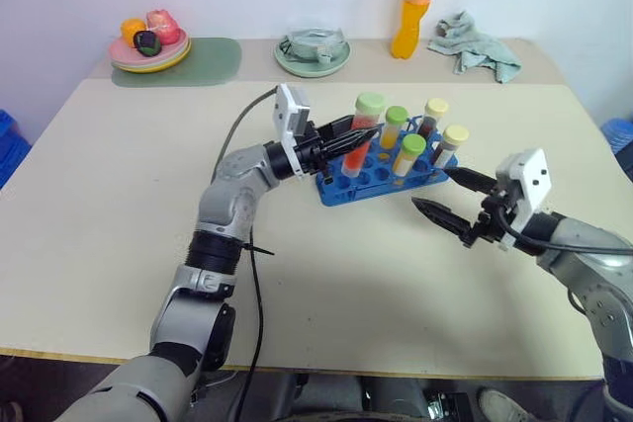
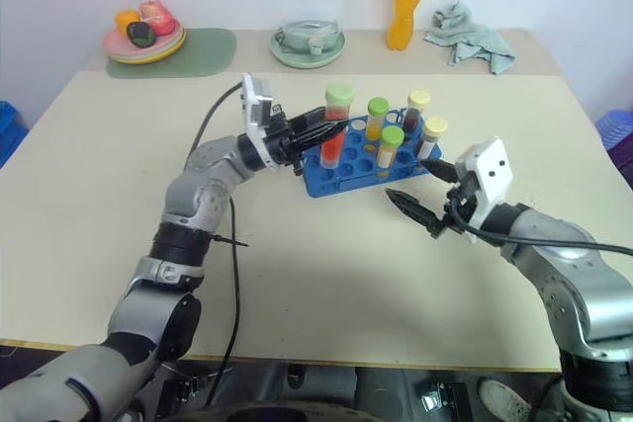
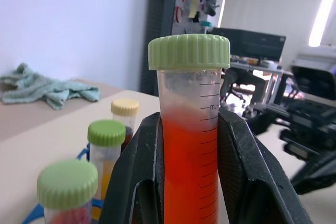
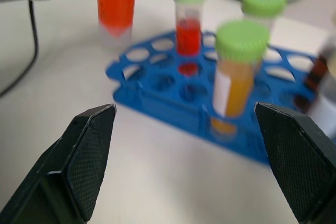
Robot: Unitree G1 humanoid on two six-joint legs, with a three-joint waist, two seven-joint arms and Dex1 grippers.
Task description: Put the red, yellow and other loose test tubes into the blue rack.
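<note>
Over the near left corner of the blue rack (image 1: 381,177), the left gripper (image 1: 362,137) reaches in from the robot's left, its forearm raised off the surface (image 1: 119,244) and its black fingers pointing sideways toward the rack. Its jaws are pinched on the red test tube (image 1: 360,141), one finger on either side of the barrel, as the left wrist view confirms; the green cap stands clear above the fingers. The tube hangs near upright, slightly tilted, its lower end just above the rack's holes; whether it has entered a hole cannot be told.

Five more capped tubes stand in the rack: a short red tube, a yellow tube (image 1: 395,126), an orange-yellow tube (image 1: 408,154), a brown tube (image 1: 432,116) and a cream-capped tube (image 1: 451,144).

Beside the rack's right end, the right gripper (image 1: 451,196) is held low over the surface, pointing toward the rack. Its jaws are spread wide and grip nothing; the upper fingertip lies close to the rack's right corner, though contact cannot be told.
</note>
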